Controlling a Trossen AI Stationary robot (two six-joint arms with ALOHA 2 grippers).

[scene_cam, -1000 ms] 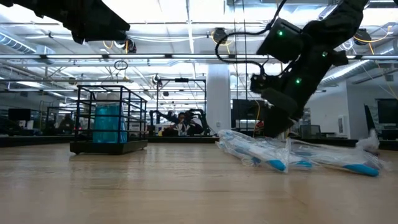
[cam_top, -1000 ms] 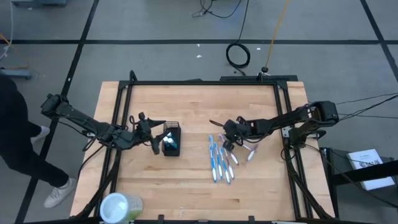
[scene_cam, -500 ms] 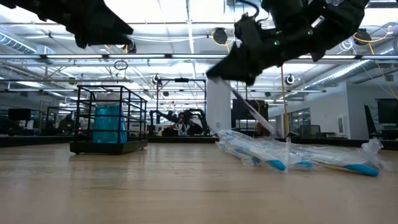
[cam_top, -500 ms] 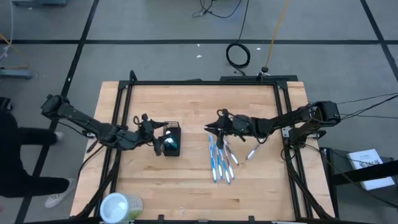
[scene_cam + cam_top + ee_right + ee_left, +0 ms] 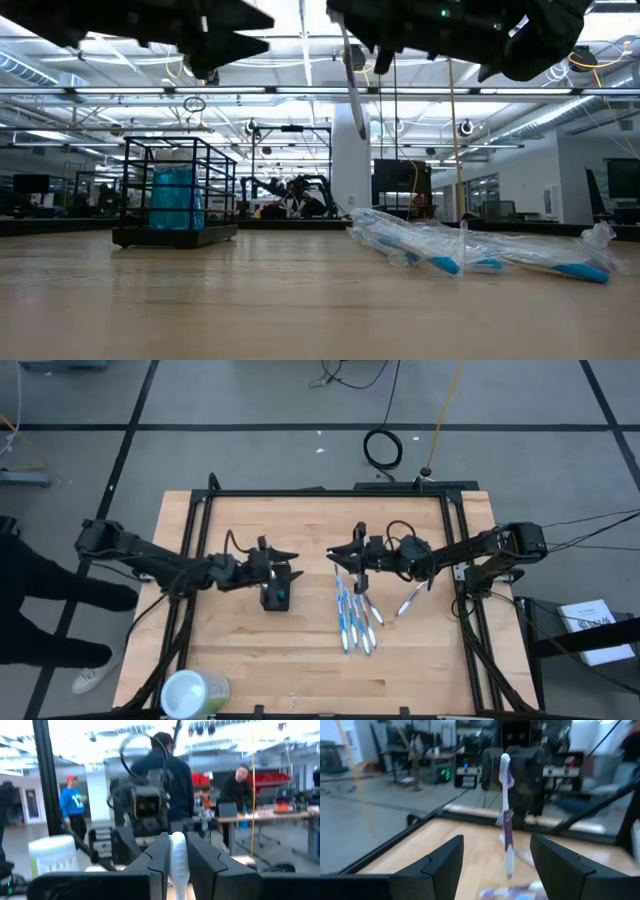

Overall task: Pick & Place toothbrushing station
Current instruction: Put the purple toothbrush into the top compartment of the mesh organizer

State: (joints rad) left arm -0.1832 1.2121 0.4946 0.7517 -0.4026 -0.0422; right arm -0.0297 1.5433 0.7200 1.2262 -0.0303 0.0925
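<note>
The black mesh holder (image 5: 274, 594) stands upright on the table left of centre, with a blue, pale-topped container inside; it also shows in the low view (image 5: 175, 195). My left gripper (image 5: 278, 557) is open and empty, just above the holder's far side, its fingers (image 5: 440, 865) pointing toward the table's right. My right gripper (image 5: 350, 554) is shut on a purple-white toothbrush (image 5: 507, 820), high above the table; the toothbrush shows in the low view too (image 5: 353, 90). Several wrapped blue-white toothbrushes (image 5: 352, 618) lie on the table below it. My right gripper pinches the toothbrush between its two fingers near its head end (image 5: 505, 767), whose white tip (image 5: 178, 847) sticks up between them. The fingers come level from the table's right, across the brush. The brush hangs below them, nearly upright, its handle end (image 5: 509, 865) clear of the table.
A pale-green round container (image 5: 195, 692) stands at the near left corner. One more toothbrush (image 5: 408, 600) lies right of the pile. A black frame rail (image 5: 320, 492) runs around the table. A person (image 5: 30, 610) stands beside the table's left side.
My right gripper has risen from the pile and gone toward the table's left with the toothbrush, which was slanted with its end low and now hangs nearly upright, lifted clear. My left gripper has moved toward the right, from beside the holder to above it.
</note>
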